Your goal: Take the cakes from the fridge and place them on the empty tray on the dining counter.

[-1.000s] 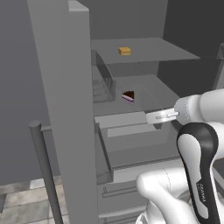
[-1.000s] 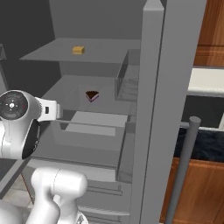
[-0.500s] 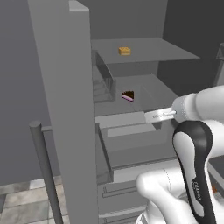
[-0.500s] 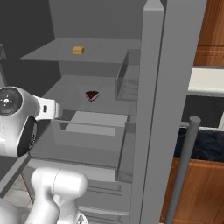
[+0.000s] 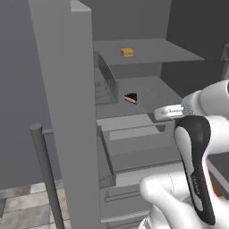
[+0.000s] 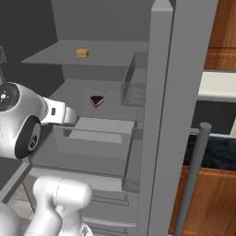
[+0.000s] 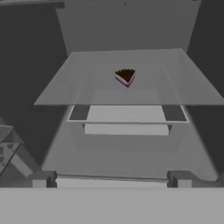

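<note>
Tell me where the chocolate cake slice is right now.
The chocolate cake slice sits on the middle shelf inside the open fridge, one shelf below the small orange cake. In the hand view it lies straight ahead, about midway back on the shelf.

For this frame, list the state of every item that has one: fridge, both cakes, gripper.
fridge: door open, shelves exposed.
dark brown wedge cake: lying on the middle shelf, untouched.
orange-tan square cake: sitting on the upper shelf, untouched.
gripper: open, empty, in front of the shelves and pointed at the wedge cake, clear of it.
</note>
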